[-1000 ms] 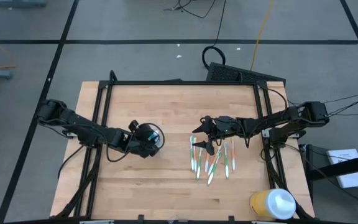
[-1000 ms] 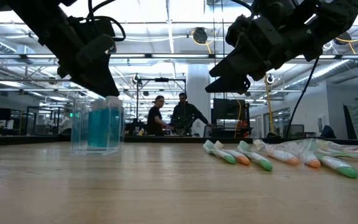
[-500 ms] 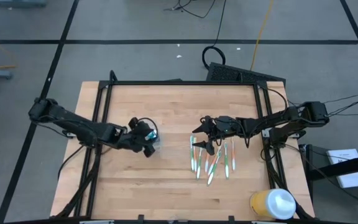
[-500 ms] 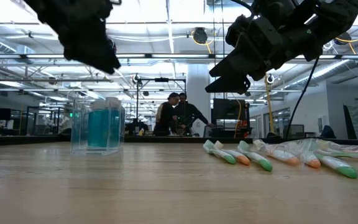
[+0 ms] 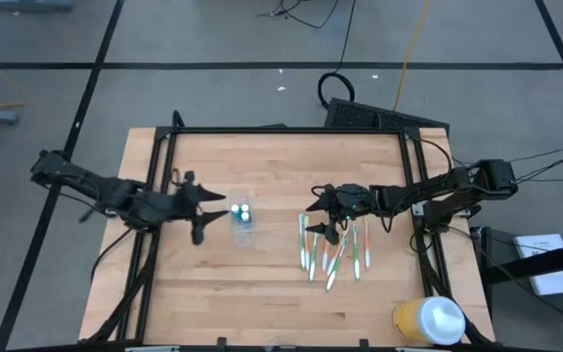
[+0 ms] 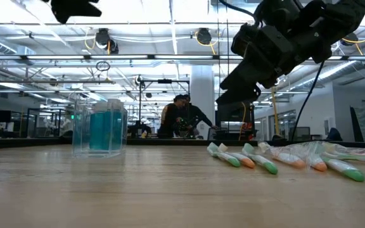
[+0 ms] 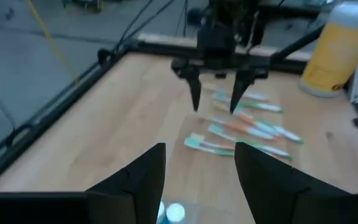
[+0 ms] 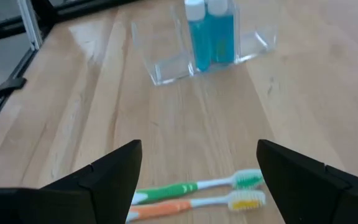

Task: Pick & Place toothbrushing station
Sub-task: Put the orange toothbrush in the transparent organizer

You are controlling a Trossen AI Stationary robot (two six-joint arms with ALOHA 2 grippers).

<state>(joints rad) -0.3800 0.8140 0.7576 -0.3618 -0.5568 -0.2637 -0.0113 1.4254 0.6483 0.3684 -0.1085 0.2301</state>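
Above toothbrushes (image 5: 332,249), right gripper (image 5: 313,217) spread, hovering

The surface (image 5: 272,176) is pale wood with visible plank grain, smooth and faintly shiny, framed by a matt black metal rail (image 5: 281,128). The cup (image 8: 197,46) is clear, glossy plastic with sharp glints on its walls; the three tubes (image 8: 211,31) inside look like smooth blue plastic with white caps. The toothbrushes (image 8: 194,193) have slick plastic handles in green, orange and white, and some in the pile (image 6: 309,155) seem wrapped in thin clear film, though that is hard to tell. The right tool (image 5: 319,222) and left tool (image 5: 203,207) are dull, matt black. The container (image 7: 337,50) is matt yellow.
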